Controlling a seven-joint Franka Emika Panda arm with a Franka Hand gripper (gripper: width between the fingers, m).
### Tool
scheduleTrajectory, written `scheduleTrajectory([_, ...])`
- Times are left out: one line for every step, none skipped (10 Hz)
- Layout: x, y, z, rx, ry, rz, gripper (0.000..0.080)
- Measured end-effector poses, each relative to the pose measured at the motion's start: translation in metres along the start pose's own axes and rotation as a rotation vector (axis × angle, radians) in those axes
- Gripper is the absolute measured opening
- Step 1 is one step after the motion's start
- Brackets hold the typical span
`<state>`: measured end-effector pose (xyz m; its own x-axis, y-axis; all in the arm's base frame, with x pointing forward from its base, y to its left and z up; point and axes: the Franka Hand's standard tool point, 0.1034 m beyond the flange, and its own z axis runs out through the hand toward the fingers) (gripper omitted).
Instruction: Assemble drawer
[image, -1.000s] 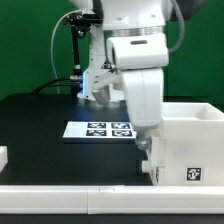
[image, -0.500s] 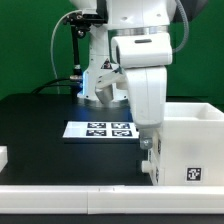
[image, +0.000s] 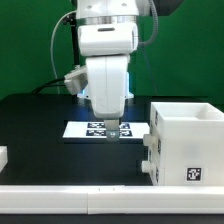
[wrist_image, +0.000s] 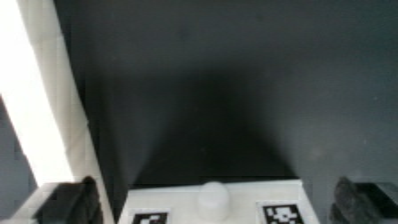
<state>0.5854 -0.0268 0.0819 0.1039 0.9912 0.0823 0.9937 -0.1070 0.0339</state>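
The white drawer casing (image: 186, 140) stands on the black table at the exterior view's right. It carries a square tag on its front, and small knobs (image: 150, 166) show low on its left side. My gripper (image: 113, 131) hangs above the bare table in front of the marker board (image: 100, 130), apart from the casing. In the wrist view the gripper (wrist_image: 221, 206) is open and empty, with its dark fingers (wrist_image: 71, 204) wide apart. A white surface with two tags (wrist_image: 214, 212) and a blurred pale bump lies between them.
A small white piece (image: 3, 157) is cut off at the exterior view's left edge. A white rail (image: 70, 191) runs along the table's front. A white strip (wrist_image: 45, 90) borders the black table in the wrist view. A black stand (image: 74, 45) rises behind.
The arm has left the casing's left side and moved up and toward the exterior view's left. The gripper is now over the bare table in front of the marker board.
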Motion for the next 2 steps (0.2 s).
scheduleTrajectory([0.0007, -0.0006, 0.0009, 0.002, 0.001, 0.002, 0.0649])
scheduleTrajectory([0.0002, -0.0006, 0.0011, 0.002, 0.0, 0.003, 0.0649])
